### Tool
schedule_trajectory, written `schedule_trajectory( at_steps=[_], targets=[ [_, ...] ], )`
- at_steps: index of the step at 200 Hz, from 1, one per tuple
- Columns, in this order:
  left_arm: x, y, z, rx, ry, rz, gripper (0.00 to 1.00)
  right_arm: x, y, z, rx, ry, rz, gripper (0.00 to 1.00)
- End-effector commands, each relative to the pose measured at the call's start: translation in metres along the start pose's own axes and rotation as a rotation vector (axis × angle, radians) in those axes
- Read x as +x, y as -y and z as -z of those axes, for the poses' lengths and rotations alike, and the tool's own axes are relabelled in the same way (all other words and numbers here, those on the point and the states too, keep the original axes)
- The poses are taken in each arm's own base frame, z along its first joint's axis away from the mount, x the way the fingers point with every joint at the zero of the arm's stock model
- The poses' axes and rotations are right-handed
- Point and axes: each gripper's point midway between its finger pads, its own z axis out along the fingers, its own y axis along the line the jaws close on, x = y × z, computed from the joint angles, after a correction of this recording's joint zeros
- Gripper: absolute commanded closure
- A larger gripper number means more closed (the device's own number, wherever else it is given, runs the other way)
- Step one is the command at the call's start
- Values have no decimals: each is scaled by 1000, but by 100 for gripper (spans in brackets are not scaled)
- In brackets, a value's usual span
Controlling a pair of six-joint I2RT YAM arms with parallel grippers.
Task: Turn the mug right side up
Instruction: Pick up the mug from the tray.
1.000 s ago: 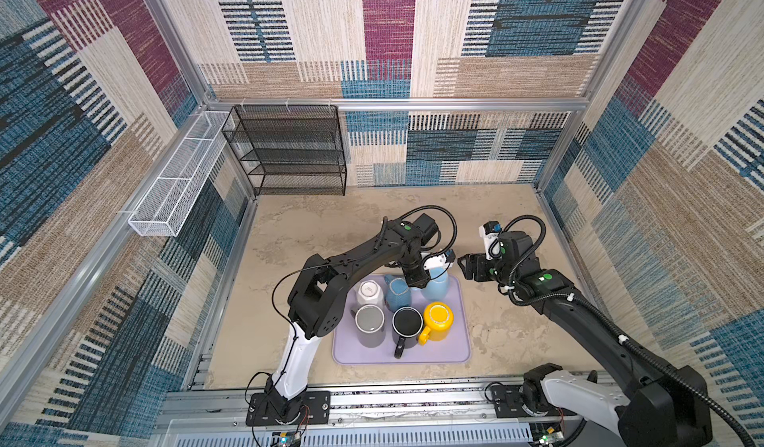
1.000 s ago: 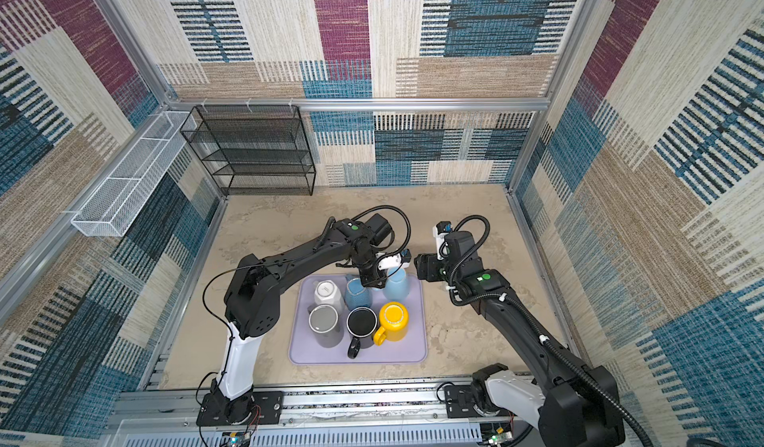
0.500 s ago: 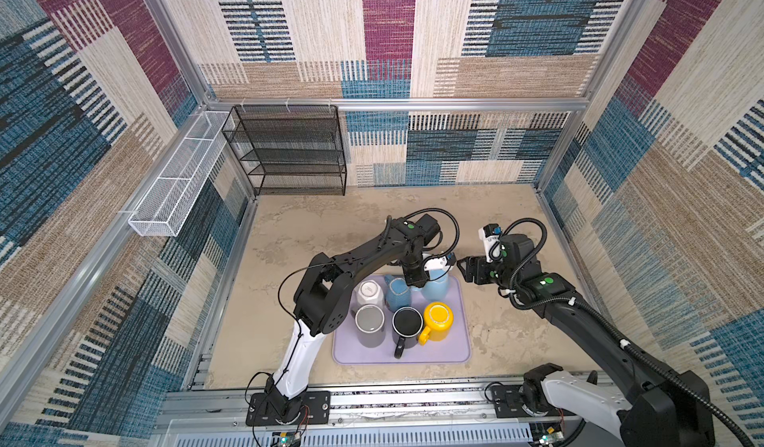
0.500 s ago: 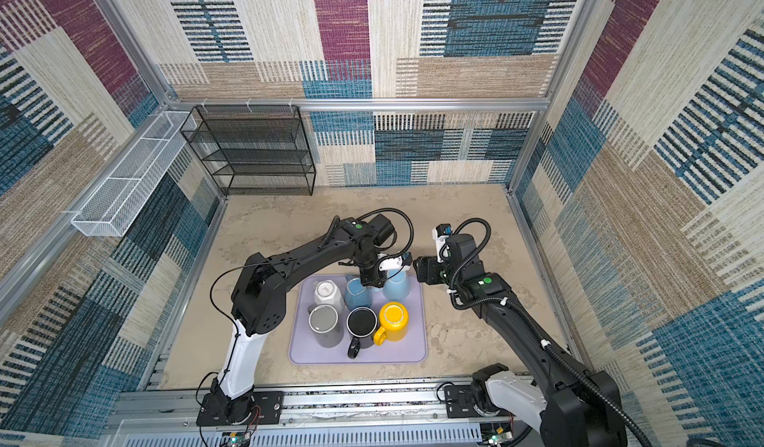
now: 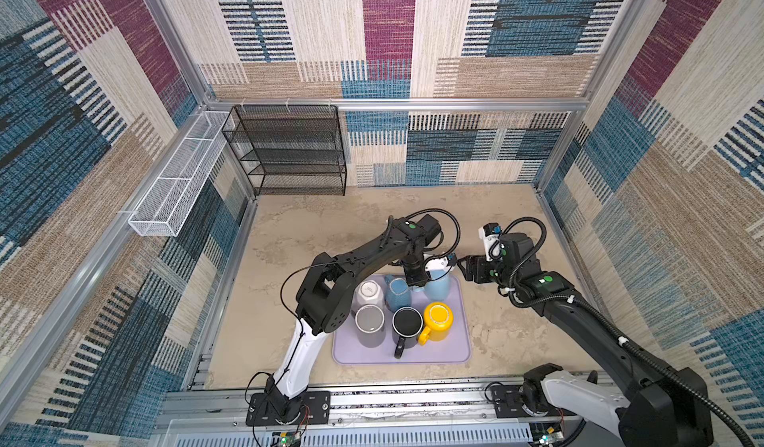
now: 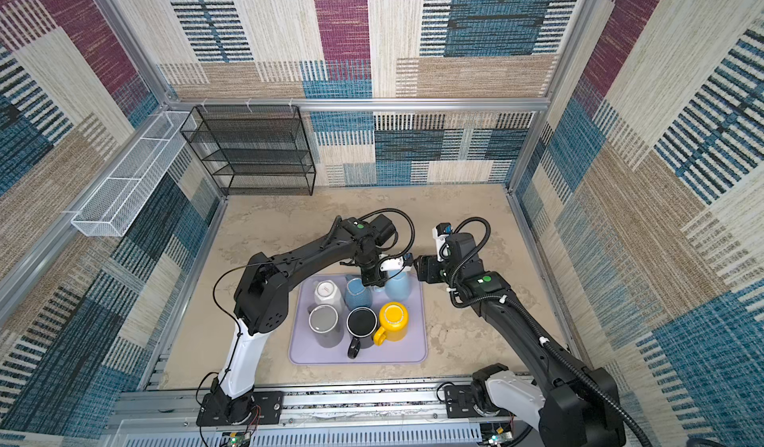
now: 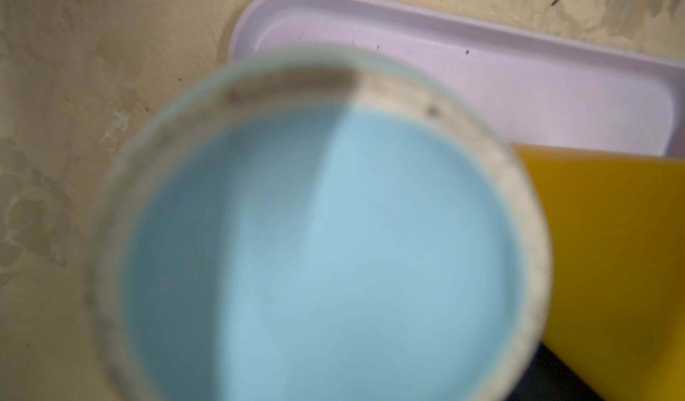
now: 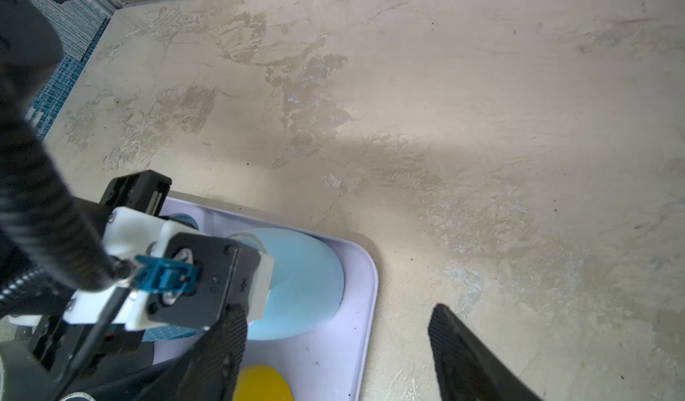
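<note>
Base-up pale blue mug in tray's far right corner. Left claw against it, grip impossible to tell. Right claw wide open, empty, over desk beside tray.

both top views bright, even overhead light, sharp all over; soft faint shadows on table; wide-angle bowing of straight lines toward the edges. left wrist: light blue mug fills frame, heavily blurred, one side shaded; tray sharper. right wrist: table crisp, broad soft shadow band across it, right gripper fingers dark, underexposed.
</note>
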Motion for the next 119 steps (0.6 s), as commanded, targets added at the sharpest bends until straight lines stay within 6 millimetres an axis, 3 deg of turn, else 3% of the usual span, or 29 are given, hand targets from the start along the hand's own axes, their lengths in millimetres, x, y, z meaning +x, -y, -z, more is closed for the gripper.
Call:
schedule_trajectory(
  at_steps=[1,28,68,119],
  targets=[
    [0,2,0,13,-4,8,93,-9,-3,1,-9,29,4,20],
    [1,1,-1,8,-7,12,100,-9,-3,0,-6,27,3,20],
    [-5,0,5,3,14,34,100,-10,-1,0,1,44,-2,21],
    [-19,-2,27,4,99,112,100,-11,0,-2,-8,83,-18,22]
  ],
)
